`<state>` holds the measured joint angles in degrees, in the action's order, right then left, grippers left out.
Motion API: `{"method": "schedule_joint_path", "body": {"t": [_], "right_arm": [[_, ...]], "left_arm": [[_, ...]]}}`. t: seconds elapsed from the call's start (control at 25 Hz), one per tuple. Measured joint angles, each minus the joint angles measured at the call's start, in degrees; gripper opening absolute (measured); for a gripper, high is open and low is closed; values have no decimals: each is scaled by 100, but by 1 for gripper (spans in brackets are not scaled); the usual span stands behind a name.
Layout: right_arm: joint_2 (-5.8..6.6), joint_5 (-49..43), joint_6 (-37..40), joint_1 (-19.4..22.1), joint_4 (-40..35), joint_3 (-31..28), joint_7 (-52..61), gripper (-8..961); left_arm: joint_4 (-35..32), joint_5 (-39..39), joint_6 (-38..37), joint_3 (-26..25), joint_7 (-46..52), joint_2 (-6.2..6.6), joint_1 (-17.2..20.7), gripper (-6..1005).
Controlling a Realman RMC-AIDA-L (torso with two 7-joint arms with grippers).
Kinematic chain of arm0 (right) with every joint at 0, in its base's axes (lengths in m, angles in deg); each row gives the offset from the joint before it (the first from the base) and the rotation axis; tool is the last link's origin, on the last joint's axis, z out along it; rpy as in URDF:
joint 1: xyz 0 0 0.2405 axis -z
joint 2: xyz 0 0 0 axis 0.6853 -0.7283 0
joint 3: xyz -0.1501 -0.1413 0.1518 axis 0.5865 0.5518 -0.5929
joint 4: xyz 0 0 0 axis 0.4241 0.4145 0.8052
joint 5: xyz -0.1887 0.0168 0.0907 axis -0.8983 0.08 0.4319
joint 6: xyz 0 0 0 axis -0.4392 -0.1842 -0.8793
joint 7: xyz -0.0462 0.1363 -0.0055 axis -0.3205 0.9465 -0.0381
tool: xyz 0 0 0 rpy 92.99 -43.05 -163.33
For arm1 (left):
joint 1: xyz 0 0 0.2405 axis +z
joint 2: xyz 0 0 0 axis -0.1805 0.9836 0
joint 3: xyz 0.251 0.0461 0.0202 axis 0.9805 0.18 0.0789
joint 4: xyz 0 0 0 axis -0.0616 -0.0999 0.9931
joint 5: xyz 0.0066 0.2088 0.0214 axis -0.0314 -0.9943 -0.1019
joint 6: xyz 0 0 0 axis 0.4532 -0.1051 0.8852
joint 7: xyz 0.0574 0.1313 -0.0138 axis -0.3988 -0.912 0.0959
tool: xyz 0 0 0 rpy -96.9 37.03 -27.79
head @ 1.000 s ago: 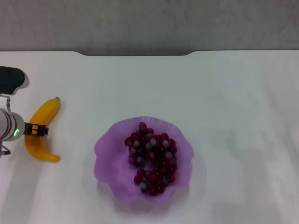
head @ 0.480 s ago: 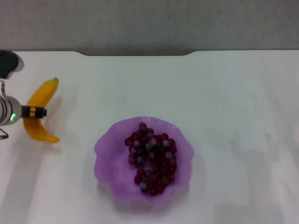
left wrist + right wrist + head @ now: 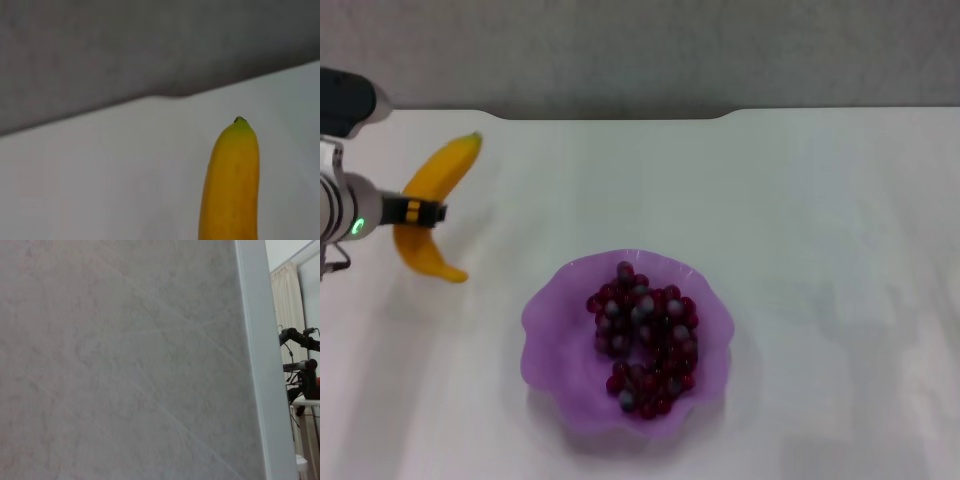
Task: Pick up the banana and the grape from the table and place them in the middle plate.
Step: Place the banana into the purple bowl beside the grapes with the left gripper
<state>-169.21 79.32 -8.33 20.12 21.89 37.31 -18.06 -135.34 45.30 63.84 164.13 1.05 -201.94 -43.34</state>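
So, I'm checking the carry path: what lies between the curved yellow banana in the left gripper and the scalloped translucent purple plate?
Only bare white table, as the head view shows. The left gripper holds the banana; the purple plate holds the grapes.

Banana: yellow-orange skin, glossy, with a small dark-green tip; the tip shows as green with a dark point in the left wrist view.

Grape: many small round berries, dark red to purple, several bluish-grey.

Middle plate: translucent purple, with a scalloped, wavy rim.

Bench: plain white, no pattern.

Left tool: black, with orange-yellow markings where it meets the banana. The arm section behind it is silver-grey with a small green light, and a dark grey to black housing sits above.

Wall behind the bench: mottled grey. In the right wrist view, the surface is pale grey with faint marbled streaks, edged by a white frame.
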Motion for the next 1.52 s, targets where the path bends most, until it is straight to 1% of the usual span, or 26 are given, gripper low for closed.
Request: {"method": "schedule_joint_path", "body": {"t": [0.08, 0.16, 0.28, 0.64, 0.76, 0.8, 0.88, 1.0, 1.2, 1.36, 1.52], "right_arm": [[0, 0, 0, 3, 0, -2, 0, 894], [0, 0, 0, 8, 0, -2, 0, 894], [0, 0, 0, 11, 0, -2, 0, 894], [0, -1, -1, 20, 4, 20, 0, 894], [1, 0, -3, 31, 8, 25, 0, 894], [1, -1, -6, 36, 8, 24, 0, 894], [5, -1, -11, 55, 9, 11, 0, 894], [7, 0, -12, 64, 9, 0, 0, 894], [9, 0, -35, 44, 9, 8, 0, 894], [9, -1, -43, 33, 9, 15, 0, 894], [9, -1, -45, 27, 8, 20, 0, 894]], "left_arm": [[-422, 221, 138, 140, -97, 5, 180, 503], [-738, 410, 318, 182, -192, 9, 271, 503], [-1347, 756, 799, 188, -408, 14, 449, 502], [-2861, 899, 2034, 234, -606, 9, 994, 501], [-3311, 919, 2352, 520, -632, 11, 1200, 501], [-3493, 921, 2417, 755, -633, 10, 1295, 501], [-3653, 920, 2434, 1038, -634, 9, 1378, 500], [-3770, 911, 2355, 1518, -636, 10, 1447, 500], [-3528, 1089, 2080, 1890, -626, 5, 1437, 501], [-3195, 1218, 1881, 2196, -661, 3, 1282, 501], [-2667, 1247, 1658, 2375, -613, 1, 1062, 501]]}}
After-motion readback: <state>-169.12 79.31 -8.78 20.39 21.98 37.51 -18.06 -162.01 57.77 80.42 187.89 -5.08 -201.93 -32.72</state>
